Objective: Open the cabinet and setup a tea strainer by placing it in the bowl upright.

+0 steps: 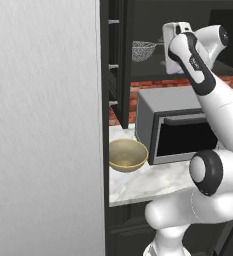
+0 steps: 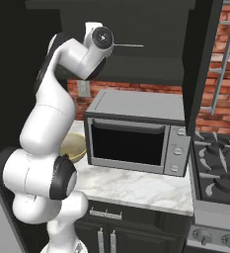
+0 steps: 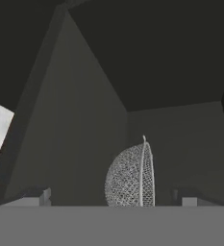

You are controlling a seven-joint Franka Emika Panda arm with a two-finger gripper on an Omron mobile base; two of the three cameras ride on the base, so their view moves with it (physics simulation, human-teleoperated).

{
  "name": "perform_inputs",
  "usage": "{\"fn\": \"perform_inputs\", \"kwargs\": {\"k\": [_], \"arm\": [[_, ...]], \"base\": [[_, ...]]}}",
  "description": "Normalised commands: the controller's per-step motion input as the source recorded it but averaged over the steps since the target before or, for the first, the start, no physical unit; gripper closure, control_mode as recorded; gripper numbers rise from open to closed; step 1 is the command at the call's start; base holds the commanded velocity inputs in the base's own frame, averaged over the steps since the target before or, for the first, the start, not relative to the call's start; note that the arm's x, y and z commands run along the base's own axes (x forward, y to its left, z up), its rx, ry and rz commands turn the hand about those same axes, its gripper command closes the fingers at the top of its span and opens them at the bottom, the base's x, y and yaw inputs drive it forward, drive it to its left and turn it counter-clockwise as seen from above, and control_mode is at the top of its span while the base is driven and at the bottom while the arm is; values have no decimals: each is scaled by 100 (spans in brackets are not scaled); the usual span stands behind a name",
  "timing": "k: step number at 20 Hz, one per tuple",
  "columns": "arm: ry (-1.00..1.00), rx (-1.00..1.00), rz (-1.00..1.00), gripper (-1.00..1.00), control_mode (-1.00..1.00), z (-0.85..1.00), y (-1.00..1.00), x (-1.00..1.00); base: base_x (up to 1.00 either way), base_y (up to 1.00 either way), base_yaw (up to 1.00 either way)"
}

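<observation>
The cabinet (image 1: pixel 119 60) stands open, and its dark inside (image 3: pixel 84 120) surrounds the hand. On the shelf rests the tea strainer (image 1: pixel 144 50), a grey mesh basket, and its thin wire handle (image 2: pixel 129 45) sticks out past the wrist. My gripper (image 1: pixel 161 45) is up at that shelf, just right of the strainer. In the hand view the strainer (image 3: pixel 131 177) lies on its side between the spread fingertips (image 3: pixel 35 196) of my open gripper (image 3: pixel 113 199), held by nothing. The olive-yellow bowl (image 1: pixel 127 154) sits on the marble counter left of the microwave, partly hidden by the arm (image 2: pixel 76 146).
A grey microwave (image 1: pixel 177 125) stands on the counter (image 1: pixel 143 182) under the cabinet. A tall pale panel (image 1: pixel 43 125) walls off the left. The opened cabinet door (image 2: pixel 201 59) hangs at the right, with a gas stove (image 2: pixel 219 173) beyond it. A brick wall runs behind.
</observation>
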Motion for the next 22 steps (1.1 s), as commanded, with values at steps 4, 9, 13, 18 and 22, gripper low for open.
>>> {"fn": "perform_inputs", "kwargs": {"k": [4,9,13,18,22], "arm": [[0,0,0,-100,-100,-7,3,27],[0,0,0,-100,-100,0,5,31],[0,0,0,-100,-100,0,10,34],[0,-1,0,-100,-100,-2,5,28],[0,-4,0,-100,-100,-6,1,27]], "base": [[0,0,0],[0,0,0],[0,0,0],[0,0,0],[0,0,0]]}}
